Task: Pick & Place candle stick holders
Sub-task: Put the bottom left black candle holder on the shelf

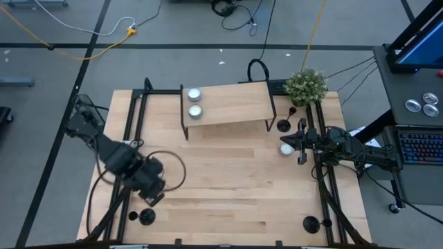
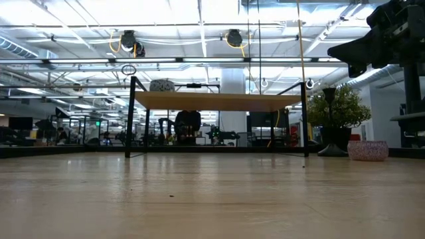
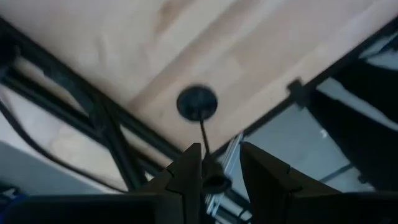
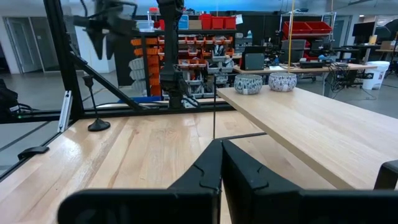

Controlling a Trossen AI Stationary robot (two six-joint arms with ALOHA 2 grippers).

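Observation:
My left gripper [image 1: 155, 195] hangs over the table's near left corner, pointing steeply down, part open above a black candle stick holder [image 1: 147, 216]. This holder also shows in the right wrist view [image 4: 97, 123], its stem leaning. A second holder [image 1: 310, 223] stands on its disc near the front right edge. A third holder [image 1: 284, 125] stands by the shelf's right leg. My right gripper [image 1: 299, 142] hovers shut at the table's right side, pointing left, its fingers together [image 4: 221, 158]. My left gripper is still above the holder's top end [image 3: 214, 182] with nothing between its two fingers [image 3: 189, 180], coming from above and pointing steeply down along the stem. The thin stem [image 3: 204, 140] runs away from the fingertips to the disc base [image 3: 197, 102]. The base rests on the wood.
A low wooden shelf [image 1: 228, 104] on black legs stands at the back with two tealights [image 1: 194, 102] on it. Another tealight [image 1: 286, 148] lies before my right gripper. A potted plant [image 1: 306, 85] is at the back right. Black frame rails [image 1: 131, 124] run along both sides.

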